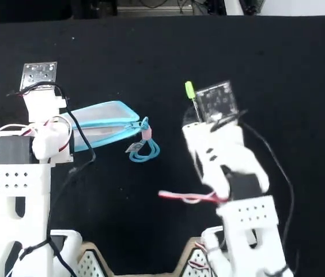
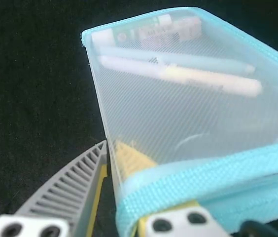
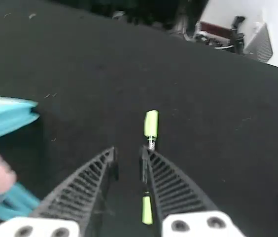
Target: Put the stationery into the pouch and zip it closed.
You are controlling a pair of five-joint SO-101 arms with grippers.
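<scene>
High view. Table point(image 1: 278, 63): black cloth, matt. Arms, two, white plastic: left arm point(image 1: 18, 173) at lower left of frame, right arm point(image 1: 231, 167) at lower right. Pouch point(image 1: 102, 121), one: translucent, flat, teal trim, left of centre, its left end under the left arm's wrist. Cord loop point(image 1: 146, 151), one, teal, on the pouch's right tip. Green-capped pen point(image 1: 189, 90), one, slim, jutting out above the right arm's wrist, well apart from the pouch.

Left wrist view. Left gripper point(image 2: 110, 145): one grey ribbed finger outside the pouch wall and a yellow pad behind it, apparently clamped on the fine-mesh wall by the teal webbing. Inside the pouch: pale blue pen point(image 2: 178, 59), one; white pen point(image 2: 188, 79), one; small pale pieces point(image 2: 163, 29), number unclear.

Right wrist view. Right gripper point(image 3: 128, 160): two grey ribbed fingers, parted. The green-capped pen lies partly hidden behind one finger, its cap past the tips.
</scene>
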